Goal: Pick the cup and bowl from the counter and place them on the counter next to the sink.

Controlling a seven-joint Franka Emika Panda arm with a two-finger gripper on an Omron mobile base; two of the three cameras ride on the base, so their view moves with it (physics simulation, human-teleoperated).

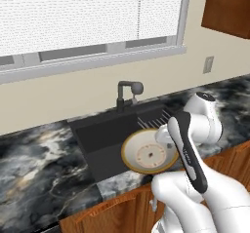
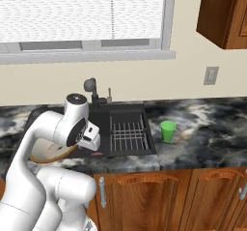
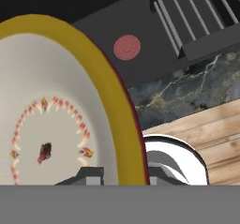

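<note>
My gripper [image 1: 165, 138] is shut on the right rim of the bowl [image 1: 146, 152], a wide tan-rimmed dish with a cream inside and a ring of small marks. The bowl hangs above the front of the dark sink [image 1: 100, 132] and the front strip of the black marble counter [image 1: 39, 164]. In the hand view the yellow-tan rim of the bowl [image 3: 61, 101] runs between the fingertips of the gripper [image 3: 124, 175]. The green cup [image 2: 168, 130] stands upright on the counter [image 2: 207, 123] just right of the sink's ribbed draining area [image 2: 126, 133].
A dark curved faucet [image 1: 128, 91] rises behind the basin, below the window. A red round drain [image 3: 127, 47] marks the basin floor. A wooden wall cabinet [image 2: 224, 12] hangs at upper right, with an outlet [image 2: 211, 75] under it. Brown cabinet doors [image 2: 159, 201] front the counter.
</note>
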